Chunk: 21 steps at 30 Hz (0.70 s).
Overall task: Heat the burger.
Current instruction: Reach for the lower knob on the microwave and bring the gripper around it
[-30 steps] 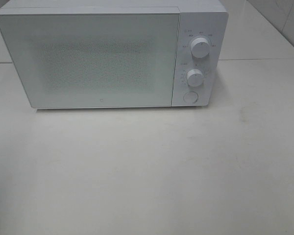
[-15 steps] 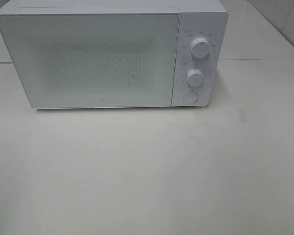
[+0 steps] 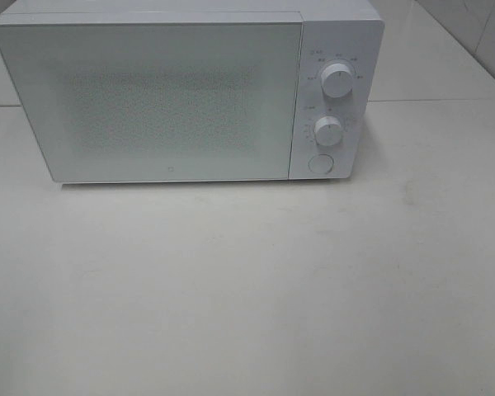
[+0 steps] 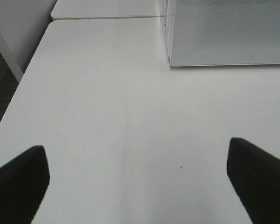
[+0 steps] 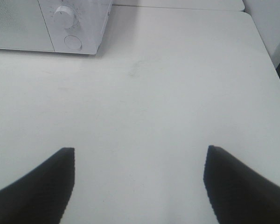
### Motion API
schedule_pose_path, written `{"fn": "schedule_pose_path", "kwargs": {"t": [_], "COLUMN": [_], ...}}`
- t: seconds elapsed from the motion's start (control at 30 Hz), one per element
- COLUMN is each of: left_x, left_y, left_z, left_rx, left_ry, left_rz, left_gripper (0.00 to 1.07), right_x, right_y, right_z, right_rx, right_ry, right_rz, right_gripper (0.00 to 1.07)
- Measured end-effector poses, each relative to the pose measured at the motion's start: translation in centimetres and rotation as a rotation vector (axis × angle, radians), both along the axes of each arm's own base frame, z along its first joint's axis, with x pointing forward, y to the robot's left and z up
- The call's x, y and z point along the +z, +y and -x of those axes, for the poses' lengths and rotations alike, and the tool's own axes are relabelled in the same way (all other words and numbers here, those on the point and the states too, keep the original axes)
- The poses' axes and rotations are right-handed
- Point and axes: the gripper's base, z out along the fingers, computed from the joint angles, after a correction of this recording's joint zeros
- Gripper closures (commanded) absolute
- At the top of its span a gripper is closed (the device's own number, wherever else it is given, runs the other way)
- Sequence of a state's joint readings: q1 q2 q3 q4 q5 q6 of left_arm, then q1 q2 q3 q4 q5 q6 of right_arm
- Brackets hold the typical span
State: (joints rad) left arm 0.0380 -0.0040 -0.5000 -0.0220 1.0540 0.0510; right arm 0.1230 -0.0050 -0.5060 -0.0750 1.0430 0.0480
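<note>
Item: white microwave (image 3: 173, 95) (door shut), far edge of tabletop (image 3: 247, 289).
We list left gripper (image 4: 135, 156) and right gripper (image 5: 138, 151) both spread wide, holding nothing.

I count one microwave (image 3: 190, 91) on my screen, with one door (image 3: 157, 99). Its panel carries two dials, the upper knob (image 3: 337, 82) and the lower knob (image 3: 328, 130), plus one round button (image 3: 320, 163). I can make out two white surfaces, the near tabletop (image 3: 247, 289) and the far tabletop (image 3: 445, 66) past the seam. My wrist cameras give me two grippers, the left gripper (image 4: 135, 151) and the right gripper (image 5: 139, 150), each showing two dark fingers (image 4: 18, 182).
</note>
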Motion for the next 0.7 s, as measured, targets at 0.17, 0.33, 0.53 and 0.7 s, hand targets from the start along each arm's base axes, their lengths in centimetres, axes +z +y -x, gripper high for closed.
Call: {"fn": "schedule_pose_path", "kwargs": {"t": [0.17, 0.33, 0.53, 0.7], "left_x": [0.0, 0.01, 0.01, 0.01], "left_y": [0.0, 0.0, 0.0, 0.0], "left_z": [0.0, 0.0, 0.0, 0.0], "left_rx": [0.0, 0.0, 0.0, 0.0], "left_ry": [0.0, -0.001, -0.001, -0.001], "left_rz": [0.0, 0.0, 0.0, 0.0], "left_gripper": [0.09, 0.09, 0.09, 0.09], "right_x": [0.0, 0.0, 0.0, 0.0], "right_y": [0.0, 0.0, 0.0, 0.0], "right_z": [0.0, 0.0, 0.0, 0.0], "right_rx": [0.0, 0.0, 0.0, 0.0], "right_ry": [0.0, 0.0, 0.0, 0.0], "right_rz": [0.0, 0.0, 0.0, 0.0], "right_gripper": [0.34, 0.34, 0.34, 0.34]}}
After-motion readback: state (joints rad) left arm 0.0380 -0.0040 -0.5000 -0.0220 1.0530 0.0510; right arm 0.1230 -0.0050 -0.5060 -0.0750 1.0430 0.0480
